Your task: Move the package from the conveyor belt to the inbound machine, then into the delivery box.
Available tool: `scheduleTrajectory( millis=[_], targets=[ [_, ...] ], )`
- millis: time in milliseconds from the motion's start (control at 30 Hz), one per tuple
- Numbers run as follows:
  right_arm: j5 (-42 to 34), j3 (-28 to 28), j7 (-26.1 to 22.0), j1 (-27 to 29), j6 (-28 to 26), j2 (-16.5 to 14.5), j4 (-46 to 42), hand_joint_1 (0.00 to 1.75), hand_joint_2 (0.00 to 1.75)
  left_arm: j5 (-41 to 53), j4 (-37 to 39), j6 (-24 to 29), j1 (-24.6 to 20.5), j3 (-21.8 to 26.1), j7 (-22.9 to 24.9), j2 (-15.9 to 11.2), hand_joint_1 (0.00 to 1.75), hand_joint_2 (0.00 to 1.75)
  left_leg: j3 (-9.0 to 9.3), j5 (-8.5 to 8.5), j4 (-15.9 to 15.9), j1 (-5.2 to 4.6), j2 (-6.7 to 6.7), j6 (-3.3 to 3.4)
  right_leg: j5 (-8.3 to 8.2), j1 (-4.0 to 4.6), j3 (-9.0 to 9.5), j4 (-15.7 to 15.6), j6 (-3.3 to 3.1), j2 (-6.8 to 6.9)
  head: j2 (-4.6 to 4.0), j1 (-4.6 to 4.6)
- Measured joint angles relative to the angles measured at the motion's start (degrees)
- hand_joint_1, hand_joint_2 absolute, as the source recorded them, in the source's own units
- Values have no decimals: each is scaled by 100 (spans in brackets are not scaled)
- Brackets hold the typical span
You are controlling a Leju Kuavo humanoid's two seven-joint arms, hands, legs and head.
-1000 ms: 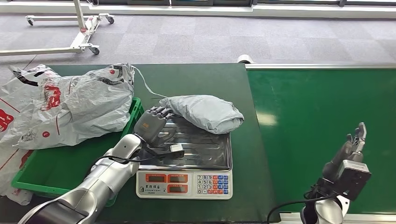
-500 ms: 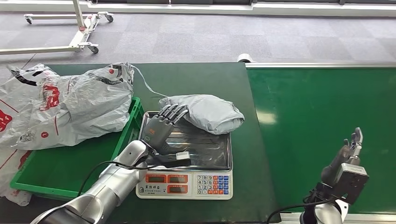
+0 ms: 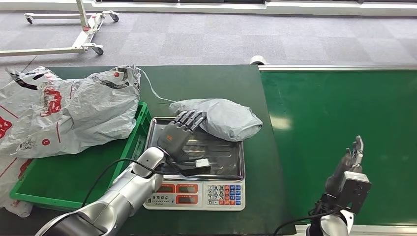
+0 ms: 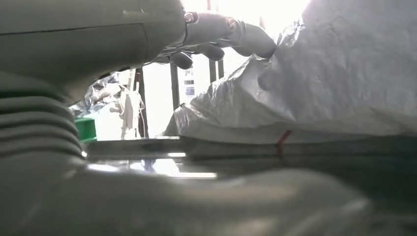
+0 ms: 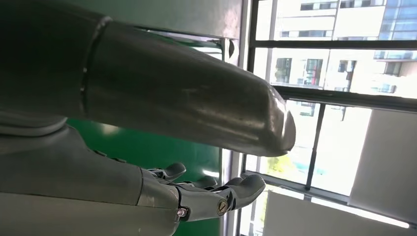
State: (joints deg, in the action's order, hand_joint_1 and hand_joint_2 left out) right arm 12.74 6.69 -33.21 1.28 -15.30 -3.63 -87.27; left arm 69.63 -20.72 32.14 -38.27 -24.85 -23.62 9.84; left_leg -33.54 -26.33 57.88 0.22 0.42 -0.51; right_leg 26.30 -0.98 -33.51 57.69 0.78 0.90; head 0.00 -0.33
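Left hand (image 3: 180, 133) nearer, fingertips (image 4: 255, 43) touching package (image 3: 223, 118).

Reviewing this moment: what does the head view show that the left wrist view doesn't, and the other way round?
Head view alone: the scale's keypad, the green crate with the white plastic bag, the conveyor belt and the right hand, open above it. Left wrist view alone: a red mark under the package's edge, seen from tray level. Both: the grey package lying on the scale tray with the left hand at its side, fingertips touching it.
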Motion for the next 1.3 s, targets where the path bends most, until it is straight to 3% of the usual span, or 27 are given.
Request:
scheduleTrajectory(
  millis=[33, 433, 833, 1200, 1267, 1300],
  targets=[
    [1, -28, 2, -8, 7, -3, 49, 0, 0, -24, 16, 54, -33, 0, 40, -4, 0, 0, 0, 0, 0, 0, 0, 0, 0, 0, 0, 0, 0, 0, 0, 0],
    [-19, -296, 2, -228, 74, -28, 487, 0, 0, -280, 61, 639, -335, 69, 135, -146, 0, 0, -3, 1, 0, 1, -1, -1, 0, 1, -1, 2, 0, 2, 0, -1],
    [-94, -574, -94, -452, 190, -27, 996, 0, 0, -191, 146, 260, -384, 101, 111, -189, 0, 0, -4, 1, 0, 1, -1, -1, 0, 1, -4, 2, 0, 2, 0, -1],
    [-261, -793, -126, -539, 224, -91, 1474, 0, 0, 78, 263, 93, -389, 74, 226, -49, 0, 0, -6, 1, 0, 0, -1, -1, 0, 0, -7, 2, 0, 2, 0, -1],
    [-293, -801, -125, -535, 223, -117, 1543, 0, 0, 111, 265, 91, -404, 72, 237, -41, 0, 87, -6, 1, 0, 0, -1, -1, 0, 1, -8, 2, 0, 1, 0, -1],
    [-308, -802, -125, -535, 225, -127, 1588, 0, 0, 125, 266, 89, -420, 70, 239, -32, 0, 87, -6, 1, 0, 0, -1, -1, 0, 1, -8, 2, 0, 1, 0, -1]
  ],
)
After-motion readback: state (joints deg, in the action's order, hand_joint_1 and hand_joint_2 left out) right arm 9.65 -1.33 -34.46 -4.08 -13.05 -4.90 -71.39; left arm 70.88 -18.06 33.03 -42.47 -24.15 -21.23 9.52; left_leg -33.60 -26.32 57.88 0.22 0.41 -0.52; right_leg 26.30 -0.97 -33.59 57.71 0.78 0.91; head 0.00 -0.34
